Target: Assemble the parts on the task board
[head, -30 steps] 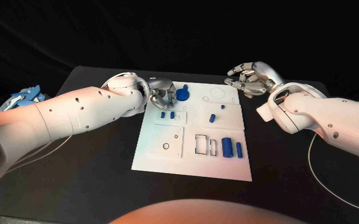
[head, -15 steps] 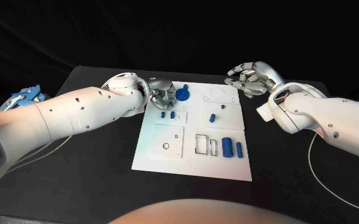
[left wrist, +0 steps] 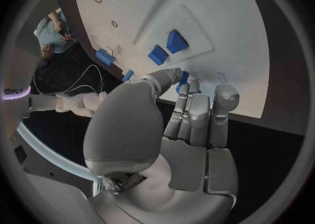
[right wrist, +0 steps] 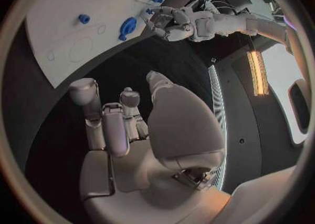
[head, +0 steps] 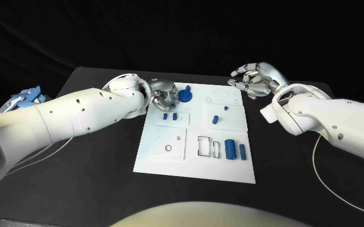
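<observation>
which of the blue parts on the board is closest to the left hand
The small blue piece, right beside the left hand's fingers. The other blue parts lie farther from the hand.

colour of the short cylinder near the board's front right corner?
Blue. The cylinder shows best in the head view, lying on the white board.

The silver left hand [head: 161,96] is just to the left of a round blue part [head: 184,97] at the far end of the white rectangular task board [head: 195,160]. Whether its fingers touch that part cannot be told. In the left wrist view, a fingertip [left wrist: 176,74] hides most of a small blue piece [left wrist: 183,81]. The board's engraved outlines can be seen in the head view.
</observation>
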Robot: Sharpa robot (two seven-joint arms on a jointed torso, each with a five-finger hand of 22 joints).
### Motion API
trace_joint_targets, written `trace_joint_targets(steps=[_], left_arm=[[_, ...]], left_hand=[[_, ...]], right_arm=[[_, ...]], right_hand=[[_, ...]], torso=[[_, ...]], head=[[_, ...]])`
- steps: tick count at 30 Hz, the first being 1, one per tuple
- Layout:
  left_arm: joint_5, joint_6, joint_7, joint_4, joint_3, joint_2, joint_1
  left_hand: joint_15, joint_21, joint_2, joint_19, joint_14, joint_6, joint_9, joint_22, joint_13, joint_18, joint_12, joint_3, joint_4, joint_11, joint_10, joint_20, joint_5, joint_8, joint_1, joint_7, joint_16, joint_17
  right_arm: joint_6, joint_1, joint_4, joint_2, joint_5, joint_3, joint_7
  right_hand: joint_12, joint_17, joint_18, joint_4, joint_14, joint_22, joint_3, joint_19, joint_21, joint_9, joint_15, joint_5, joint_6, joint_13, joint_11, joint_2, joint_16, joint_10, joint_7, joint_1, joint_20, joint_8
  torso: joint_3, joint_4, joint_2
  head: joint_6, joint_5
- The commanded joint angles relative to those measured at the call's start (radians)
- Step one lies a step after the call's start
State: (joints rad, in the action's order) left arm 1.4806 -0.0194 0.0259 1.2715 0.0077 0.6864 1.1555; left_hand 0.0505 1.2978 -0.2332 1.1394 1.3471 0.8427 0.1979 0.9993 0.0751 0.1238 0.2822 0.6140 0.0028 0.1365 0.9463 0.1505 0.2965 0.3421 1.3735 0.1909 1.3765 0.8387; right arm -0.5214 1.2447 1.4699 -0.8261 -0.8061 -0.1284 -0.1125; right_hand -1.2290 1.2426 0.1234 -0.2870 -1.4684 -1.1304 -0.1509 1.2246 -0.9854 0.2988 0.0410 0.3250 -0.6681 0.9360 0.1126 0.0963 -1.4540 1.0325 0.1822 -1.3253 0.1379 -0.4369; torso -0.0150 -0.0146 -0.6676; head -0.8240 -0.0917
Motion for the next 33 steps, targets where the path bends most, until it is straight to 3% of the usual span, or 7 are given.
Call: trace_joint_targets(steps=[1,14,22,26,27,29,33], left_arm=[[-0.013,-0.004,-0.007,0.003,0.000,0.000,0.000],[-0.063,-0.047,-0.052,0.020,0.001,0.017,0.000],[-0.142,-0.099,-0.100,0.033,0.002,0.035,0.000],[-0.242,-0.124,-0.125,0.039,0.008,0.052,0.000],[-0.279,-0.133,-0.135,0.041,0.010,0.056,0.000],[-0.381,-0.154,-0.161,0.043,0.013,0.068,0.000],[-0.615,-0.191,-0.225,0.048,0.017,0.093,0.001]], left_hand=[[0.007,-0.009,-0.013,-0.013,-0.004,-0.010,-0.004,-0.010,-0.004,0.009,-0.011,-0.001,0.000,0.002,-0.014,0.002,0.000,-0.007,-0.002,0.002,-0.006,-0.008],[0.013,-0.037,-0.020,-0.029,-0.005,-0.024,-0.018,-0.048,-0.006,0.015,-0.028,-0.094,0.019,0.007,-0.055,0.010,0.003,-0.026,-0.017,0.005,0.000,-0.015],[0.015,-0.046,-0.009,-0.031,-0.007,-0.013,-0.020,-0.060,-0.005,0.016,-0.023,-0.141,0.037,0.009,-0.056,0.010,0.004,-0.026,-0.019,0.010,0.000,-0.025],[0.015,-0.048,-0.001,-0.030,-0.007,-0.007,-0.021,-0.063,-0.004,0.016,-0.017,-0.145,0.040,0.009,-0.049,0.011,0.006,-0.025,-0.014,0.012,0.001,-0.025],[0.014,-0.046,0.006,-0.025,-0.004,0.000,-0.022,-0.060,-0.001,0.016,-0.006,-0.141,0.043,0.008,-0.033,0.010,0.007,-0.024,-0.007,0.010,0.004,-0.020],[0.011,-0.071,0.016,-0.056,-0.030,0.014,-0.021,-0.105,0.000,0.025,0.003,-0.128,0.045,0.003,-0.022,0.008,0.008,-0.018,0.002,0.008,-0.019,-0.085],[-0.003,-0.078,0.031,-0.059,-0.032,0.035,-0.021,-0.115,0.012,0.027,0.051,-0.081,0.051,-0.013,0.049,-0.004,0.008,-0.010,0.008,-0.005,-0.026,-0.095]], right_arm=[[0.003,-0.001,-0.002,0.001,-0.004,0.000,-0.007],[0.015,-0.001,-0.012,0.001,-0.010,0.000,0.005],[0.044,-0.003,-0.030,0.004,-0.030,0.000,0.029],[0.069,-0.004,-0.038,0.005,-0.076,0.000,0.046],[0.076,-0.004,-0.040,0.006,-0.089,0.000,0.049],[0.094,-0.005,-0.045,0.006,-0.126,0.000,0.058],[0.144,-0.005,-0.053,0.009,-0.230,0.000,0.076]], right_hand=[[0.003,-0.001,0.010,-0.001,-0.006,0.001,-0.006,-0.004,0.003,-0.002,-0.006,0.006,0.008,-0.001,0.000,-0.002,0.004,-0.003,0.015,0.008,0.001,-0.003],[0.019,-0.030,0.016,0.000,0.005,0.024,-0.007,-0.023,0.036,-0.003,-0.005,0.006,0.009,-0.026,0.001,0.002,0.017,-0.029,0.015,0.007,0.001,-0.006],[0.163,-0.069,0.026,0.002,0.021,0.063,-0.033,-0.046,0.101,-0.011,-0.010,-0.005,-0.003,-0.223,-0.005,0.006,0.043,-0.171,0.010,-0.012,-0.002,-0.027],[0.245,-0.094,0.031,0.016,0.028,0.086,-0.087,-0.056,0.139,-0.022,-0.016,-0.029,-0.028,-0.290,-0.011,0.014,0.061,-0.178,0.004,-0.062,-0.009,-0.035],[0.300,-0.104,0.032,0.020,0.032,0.092,-0.133,-0.058,0.152,-0.030,-0.018,-0.052,-0.042,-0.334,-0.009,0.020,0.070,-0.172,0.003,-0.085,-0.012,-0.031],[0.377,-0.117,0.032,0.041,0.034,0.095,-0.203,-0.058,0.165,-0.043,-0.020,-0.064,-0.066,-0.397,-0.019,0.050,0.080,-0.155,0.005,-0.115,-0.014,-0.025],[0.556,-0.132,0.031,0.091,0.034,0.079,-0.326,-0.051,0.161,-0.060,-0.023,-0.096,-0.116,-0.527,-0.017,0.090,0.094,-0.116,-0.002,-0.123,-0.018,-0.018]], torso=[[-0.0006,0.0004,0.000],[-0.0002,0.0009,0.001],[-0.0005,-0.0001,0.000],[0.0000,-0.0007,0.000],[0.0000,-0.0007,0.000],[0.0003,0.0010,0.001],[0.0006,0.0019,0.002]], head=[[-0.001,0.001],[0.000,0.004],[0.000,0.004],[0.002,0.005],[0.002,0.005],[0.002,0.008],[0.007,0.013]])
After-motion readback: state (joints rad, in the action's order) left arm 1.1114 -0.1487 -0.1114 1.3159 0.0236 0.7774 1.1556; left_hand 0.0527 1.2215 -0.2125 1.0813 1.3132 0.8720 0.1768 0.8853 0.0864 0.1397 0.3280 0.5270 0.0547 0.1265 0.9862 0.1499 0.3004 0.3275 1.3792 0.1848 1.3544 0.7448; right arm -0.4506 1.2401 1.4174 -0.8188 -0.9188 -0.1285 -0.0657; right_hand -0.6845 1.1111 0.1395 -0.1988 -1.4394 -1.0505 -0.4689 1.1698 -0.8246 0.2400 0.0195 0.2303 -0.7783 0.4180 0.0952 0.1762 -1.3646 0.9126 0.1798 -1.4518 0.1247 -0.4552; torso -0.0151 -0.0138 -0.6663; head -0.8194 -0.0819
